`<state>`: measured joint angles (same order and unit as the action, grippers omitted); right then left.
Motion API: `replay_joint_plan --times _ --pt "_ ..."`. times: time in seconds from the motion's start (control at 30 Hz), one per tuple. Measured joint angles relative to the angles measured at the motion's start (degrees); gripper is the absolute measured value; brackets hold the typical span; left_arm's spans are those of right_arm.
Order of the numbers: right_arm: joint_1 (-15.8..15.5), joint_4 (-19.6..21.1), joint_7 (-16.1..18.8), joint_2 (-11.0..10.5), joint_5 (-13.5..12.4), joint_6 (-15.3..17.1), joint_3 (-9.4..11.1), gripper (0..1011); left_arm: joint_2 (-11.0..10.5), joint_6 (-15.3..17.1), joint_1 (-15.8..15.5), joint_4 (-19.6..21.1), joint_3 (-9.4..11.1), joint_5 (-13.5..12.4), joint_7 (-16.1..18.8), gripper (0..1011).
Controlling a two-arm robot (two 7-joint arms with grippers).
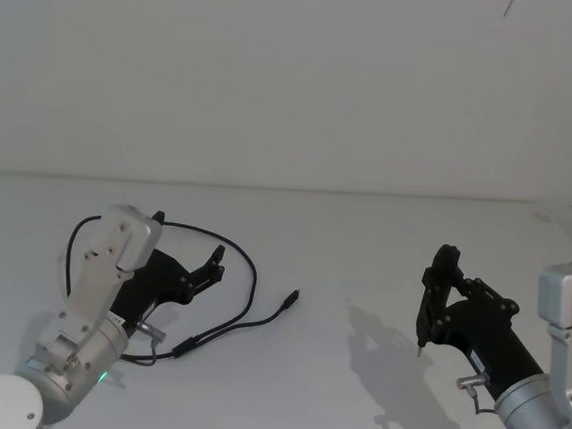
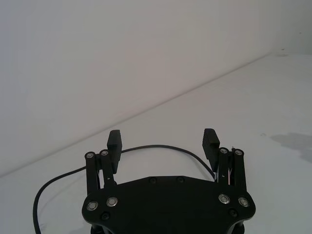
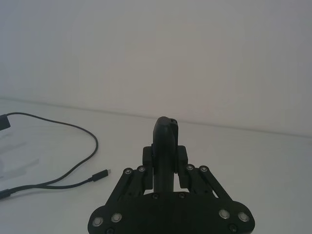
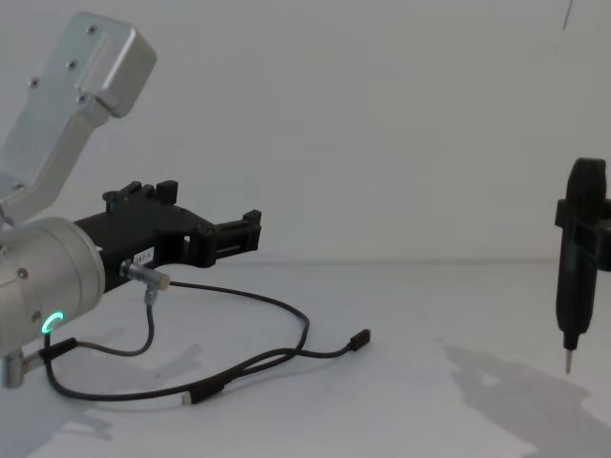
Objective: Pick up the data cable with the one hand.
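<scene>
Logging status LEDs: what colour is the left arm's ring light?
Green; the ring light shows best in the chest view.

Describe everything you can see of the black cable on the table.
The cable is a long, thin black cord, rubbery-looking, lying slack in a loose loop on the white table. One small plug lies free at its right end. The open left gripper hovers over the loop; nothing grips it.

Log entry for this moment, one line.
left gripper: open over data cable, not gripping | data cable: lying loose on table | right gripper: shut on pointed tool, off right
</scene>
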<state>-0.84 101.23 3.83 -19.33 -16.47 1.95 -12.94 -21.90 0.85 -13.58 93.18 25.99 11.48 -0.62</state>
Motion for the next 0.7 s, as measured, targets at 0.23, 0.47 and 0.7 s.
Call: replay_joint_plan --times 0.23,0.47,0.7 --pt "0.0 0.0 0.0 0.0 0.0 0.0 0.0 279 0.0 0.0 0.0 0.0 0.0 0.0 0.0 1001" --pt "0.0 0.0 0.0 0.0 0.0 0.0 0.0 279 0.0 0.0 0.0 0.0 0.0 0.0 0.0 1001" --pt "0.0 0.0 0.0 0.0 0.0 0.0 0.0 279 0.5 -1.2 -0.9 -0.7 -0.1 0.9 -1.7 1001"
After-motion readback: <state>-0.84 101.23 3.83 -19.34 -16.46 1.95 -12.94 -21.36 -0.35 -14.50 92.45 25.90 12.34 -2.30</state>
